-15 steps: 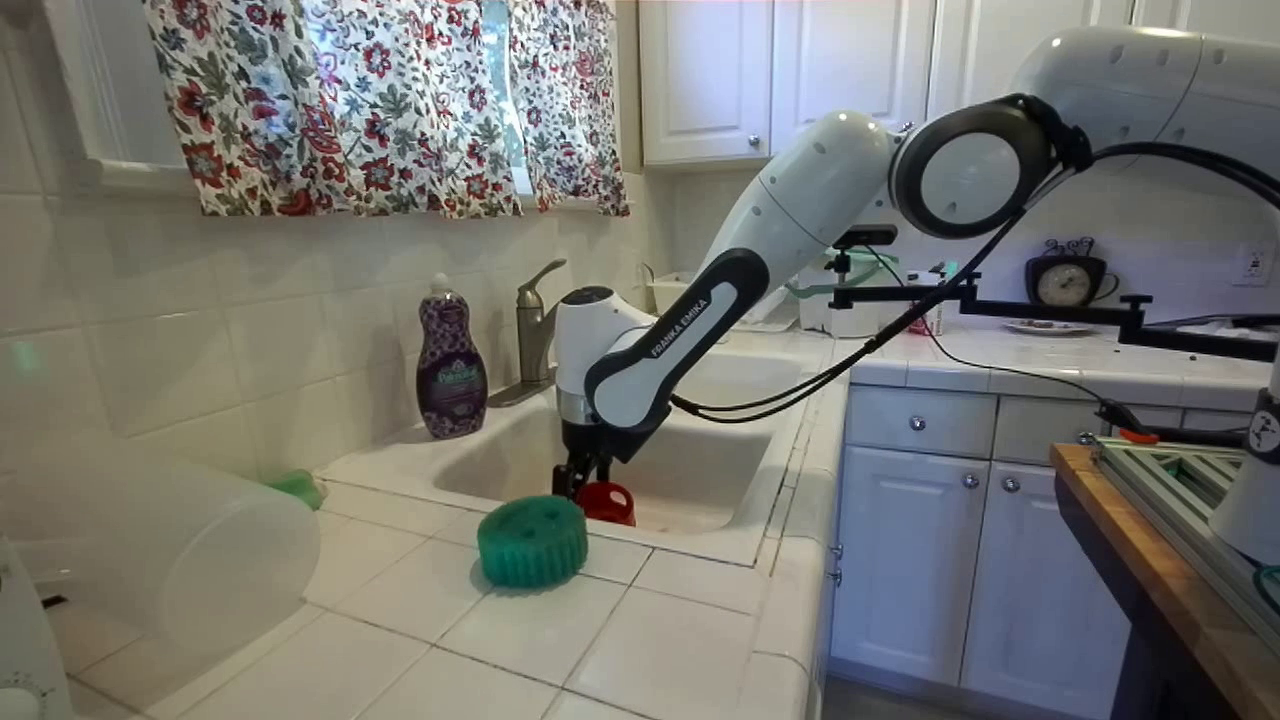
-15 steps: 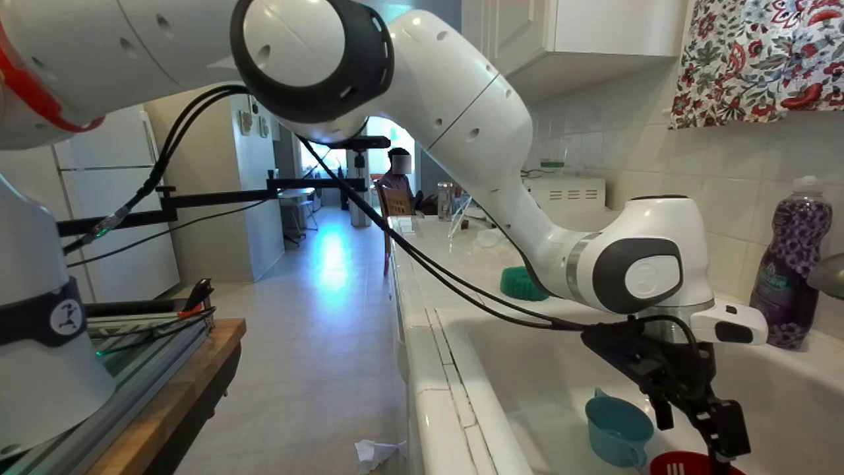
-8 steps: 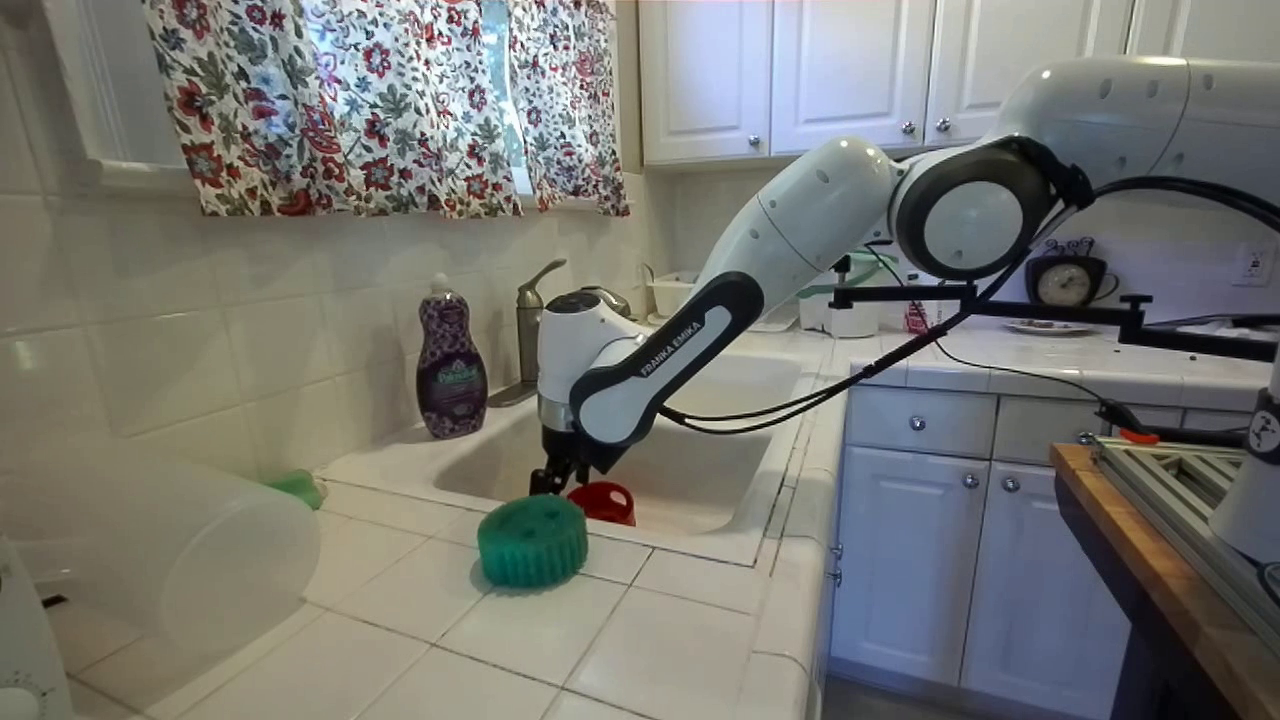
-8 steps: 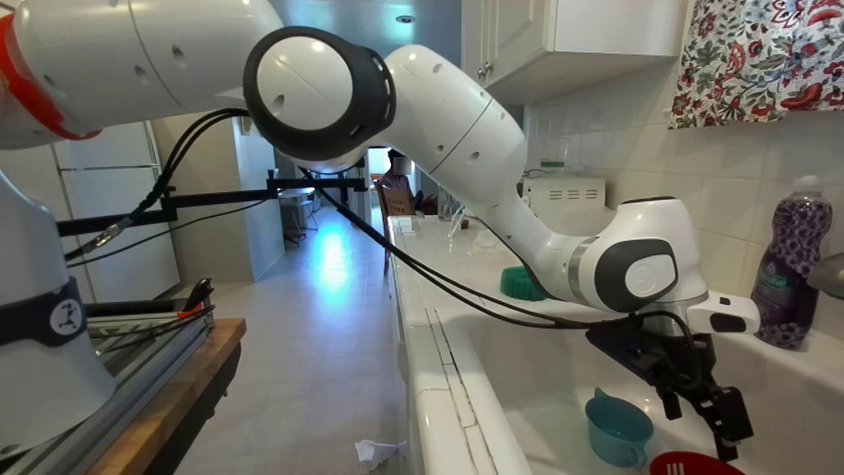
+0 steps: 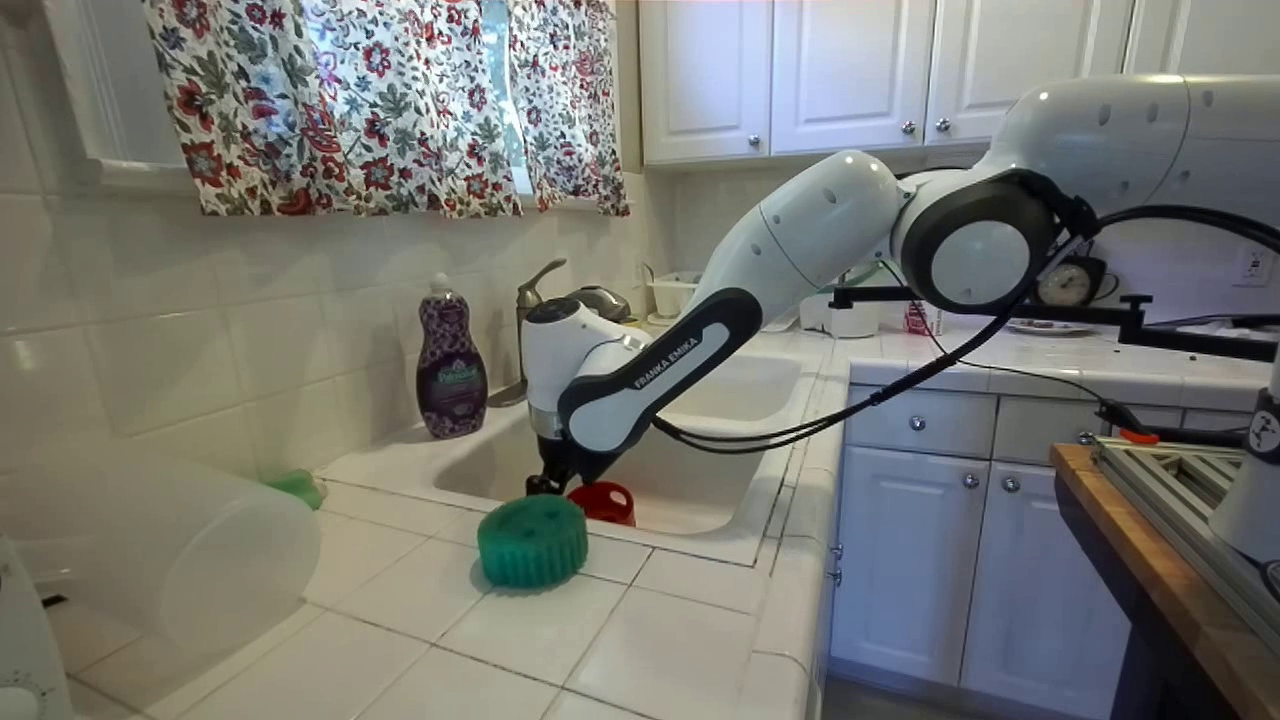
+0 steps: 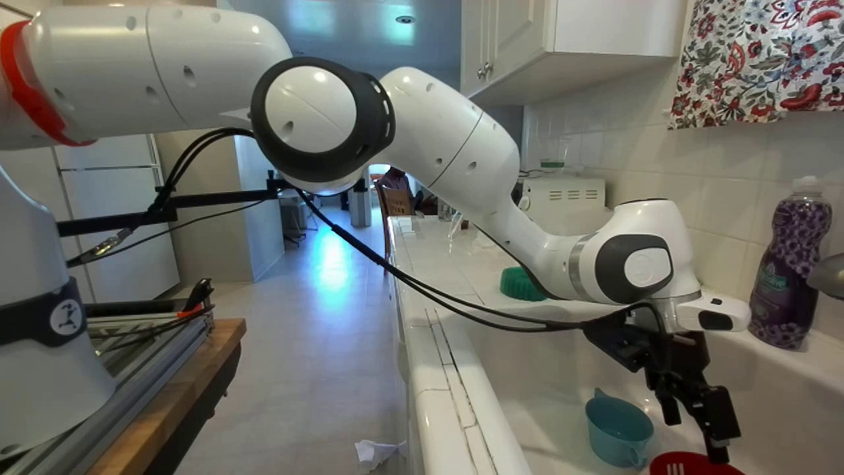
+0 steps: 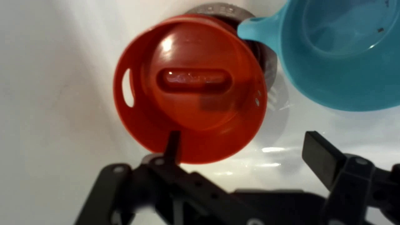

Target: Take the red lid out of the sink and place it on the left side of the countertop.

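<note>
In an exterior view you've got the Palmolive bottle (image 5: 452, 375) up at 11 o'clock from the green ridged disc (image 5: 533, 543) on the tiled surface (image 5: 535, 635), and your red lid (image 5: 607, 503) is at the disc's 2 o'clock, down in the sink (image 5: 690, 470). In the wrist view your tool (image 7: 244, 143) is spread pretty wide, nothing gripped: one finger (image 7: 172, 148) hangs over the lid's rim around 6 o'clock (can't tell if it's touching), the other's off past 4, and a blue handled cup (image 7: 340, 68) sits between 2 and 3.

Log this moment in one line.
end effector: open, near red lid | red lid: in sink, ungrasped, contact unclear | blue cup: beside lid | placement on countertop: pending
</note>
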Available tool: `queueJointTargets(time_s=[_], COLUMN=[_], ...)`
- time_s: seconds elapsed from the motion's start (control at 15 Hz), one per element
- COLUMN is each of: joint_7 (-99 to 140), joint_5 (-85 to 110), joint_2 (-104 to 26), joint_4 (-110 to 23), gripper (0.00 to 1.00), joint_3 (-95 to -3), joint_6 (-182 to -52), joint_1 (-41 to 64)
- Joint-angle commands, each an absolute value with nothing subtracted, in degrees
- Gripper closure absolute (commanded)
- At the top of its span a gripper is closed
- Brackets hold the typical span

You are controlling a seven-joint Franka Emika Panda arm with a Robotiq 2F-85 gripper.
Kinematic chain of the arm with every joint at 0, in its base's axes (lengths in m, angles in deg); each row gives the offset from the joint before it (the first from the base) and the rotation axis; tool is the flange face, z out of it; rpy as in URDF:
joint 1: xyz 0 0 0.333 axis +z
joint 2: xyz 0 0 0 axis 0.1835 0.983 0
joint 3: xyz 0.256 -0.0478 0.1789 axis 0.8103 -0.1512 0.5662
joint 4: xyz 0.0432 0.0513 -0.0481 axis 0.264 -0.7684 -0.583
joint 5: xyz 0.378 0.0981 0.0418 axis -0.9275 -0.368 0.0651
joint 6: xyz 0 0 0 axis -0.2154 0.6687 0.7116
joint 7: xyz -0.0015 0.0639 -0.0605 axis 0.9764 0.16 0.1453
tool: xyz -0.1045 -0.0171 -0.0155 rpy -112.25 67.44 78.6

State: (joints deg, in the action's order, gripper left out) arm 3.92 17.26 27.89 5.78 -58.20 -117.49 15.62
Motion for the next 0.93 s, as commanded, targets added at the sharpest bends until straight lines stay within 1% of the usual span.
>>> queueJointTargets(time_s=[0.0, 0.13, 0.2, 0.4, 0.47, 0.87], joint_7=[-0.22, -1.42, -2.53, -4.57, -2.05, -0.74], joint_5=[18.23, 18.42, 19.42, 20.12, 19.55, 19.16], joint_2=[32.13, 32.77, 29.58, 29.5, 29.84, 30.01], joint_4=[12.85, 13.87, 8.56, 8.62, 9.4, 9.12], gripper=[0.0, 0.0, 0.0, 0.0, 0.0, 0.0], joint_3=[-60.14, -60.51, -60.46, -60.58, -59.15, -58.06], joint_6=[-112.81, -111.26, -112.82, -112.31, -112.65, -113.57], joint_1=[15.5, 15.34, 15.96, 16.07, 15.17, 14.44])
